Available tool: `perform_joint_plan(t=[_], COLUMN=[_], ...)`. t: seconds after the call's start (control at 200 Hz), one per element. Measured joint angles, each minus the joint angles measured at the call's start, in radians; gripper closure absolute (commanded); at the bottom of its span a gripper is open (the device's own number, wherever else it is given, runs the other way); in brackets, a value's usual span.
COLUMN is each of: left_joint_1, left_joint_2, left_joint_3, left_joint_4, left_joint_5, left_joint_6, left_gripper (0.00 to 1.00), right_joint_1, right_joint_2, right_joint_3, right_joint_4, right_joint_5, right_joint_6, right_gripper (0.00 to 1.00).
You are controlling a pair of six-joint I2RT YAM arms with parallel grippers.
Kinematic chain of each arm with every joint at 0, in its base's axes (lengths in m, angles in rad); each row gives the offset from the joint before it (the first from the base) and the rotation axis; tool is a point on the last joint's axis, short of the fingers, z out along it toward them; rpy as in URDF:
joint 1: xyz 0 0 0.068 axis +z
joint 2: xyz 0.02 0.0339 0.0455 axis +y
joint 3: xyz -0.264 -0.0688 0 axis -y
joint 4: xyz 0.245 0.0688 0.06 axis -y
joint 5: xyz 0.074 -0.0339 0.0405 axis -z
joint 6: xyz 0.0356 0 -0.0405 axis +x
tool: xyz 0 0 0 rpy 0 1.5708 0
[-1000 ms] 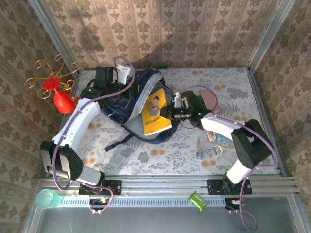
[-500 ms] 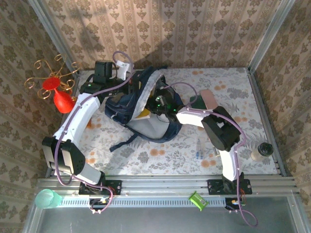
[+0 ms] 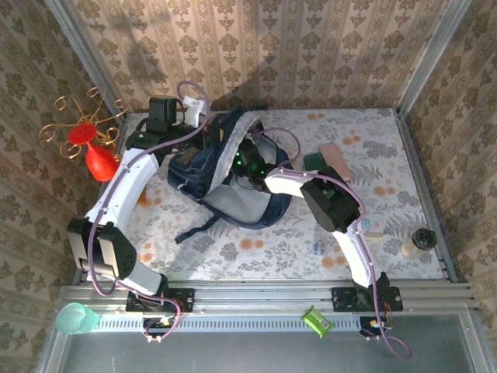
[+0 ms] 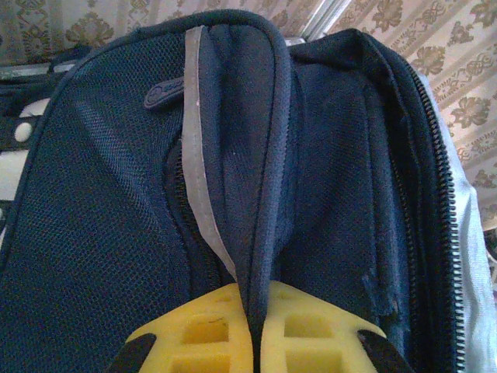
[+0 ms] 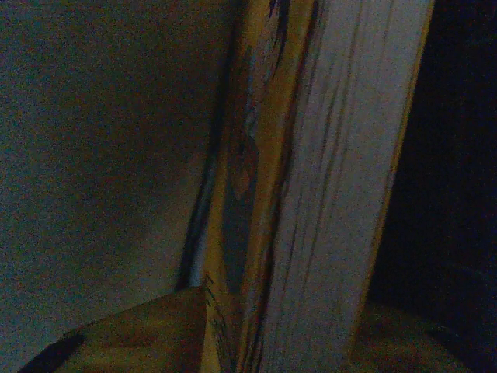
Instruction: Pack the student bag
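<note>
Though inside bag [image 3: 233,206], right claw [image 5: 256,342] murky.

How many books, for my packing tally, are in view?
1 for sure: a yellow book inside the student bag. The flat pink thing beside it might be another; more may lie hidden.

book [image 5: 334,179] in student bag [image 3: 194,167], seemingly upright | vase [image 3: 99,162] left of it

You see a dark blue student bag [image 4: 93,202] with a pale grey stripe, a yellow book [image 5: 272,116], a red vase [image 3: 99,163] and a flowery surface [image 3: 388,132].
</note>
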Motion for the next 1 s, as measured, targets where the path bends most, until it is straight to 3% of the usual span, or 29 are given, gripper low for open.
perform_joint_plan(t=[0.1,0.6,0.64,0.76,0.82,0.925,1.0], left_joint_1=[0.015,0.034,0.022,-0.037,-0.073,-0.141,-0.163], left_joint_2=[0.0,0.019,0.036,0.12,0.162,0.19,0.124], left_joint_3=[0.0,-0.115,-0.131,-0.151,-0.151,-0.163,-0.245], left_joint_4=[0.01,0.113,0.137,0.205,0.224,0.226,0.273], left_joint_5=[0.008,0.008,0.008,-0.003,-0.021,-0.123,-0.221], left_joint_6=[-0.012,0.008,0.008,0.009,0.007,0.015,-0.008], left_gripper=[1.0,0.99,0.94,0.63,0.55,0.4,0.3], right_joint_1=[0.0,-0.045,-0.055,-0.107,-0.131,-0.147,-0.134], right_joint_2=[-0.103,-0.771,-0.825,-0.971,-1.015,-1.048,-1.04], right_joint_3=[-0.106,-0.583,-0.641,-0.789,-0.831,-0.863,-0.863], right_joint_4=[-0.031,-0.158,-0.179,-0.273,-0.318,-0.373,-0.381], right_joint_5=[0.0,-0.05,-0.037,0.031,0.066,0.097,0.093], right_joint_6=[-0.051,-0.314,-0.329,-0.369,-0.384,-0.404,-0.418], right_gripper=[0.47,0.41,0.41,0.4,0.39,0.37,0.34])
